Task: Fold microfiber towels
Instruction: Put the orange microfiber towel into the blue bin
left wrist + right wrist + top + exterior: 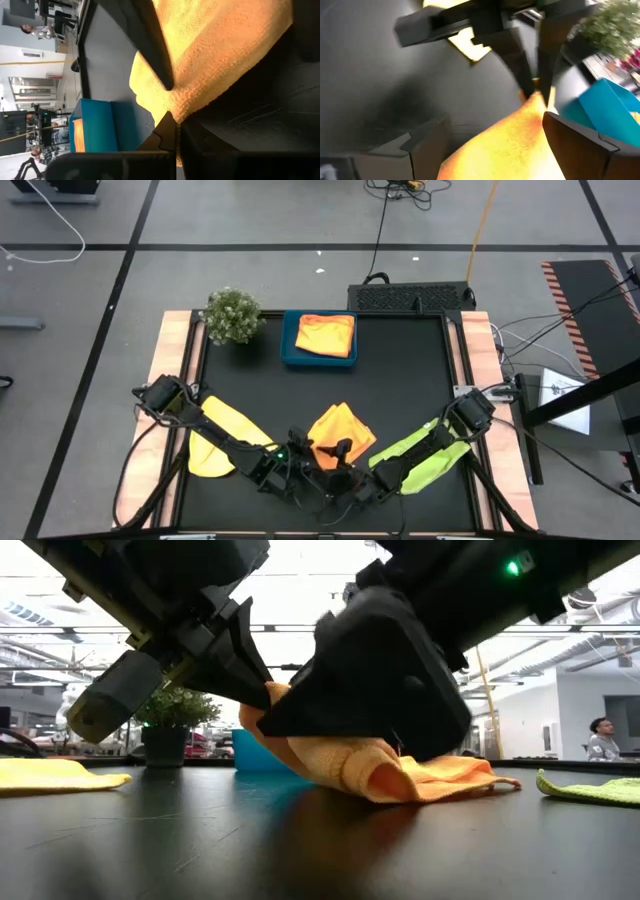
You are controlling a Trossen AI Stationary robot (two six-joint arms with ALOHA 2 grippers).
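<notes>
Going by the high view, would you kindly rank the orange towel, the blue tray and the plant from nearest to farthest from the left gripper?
1. Orange towel, at the left gripper, front centre.
2. Blue tray, back centre.
3. Plant, back left corner; only slightly farther than the tray.

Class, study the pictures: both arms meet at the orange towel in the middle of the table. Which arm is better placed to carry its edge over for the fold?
Probably the left. The left gripper is pinching the orange towel by its edge. The right gripper sits at the towel's near edge, but whether it holds the cloth is unclear.
</notes>
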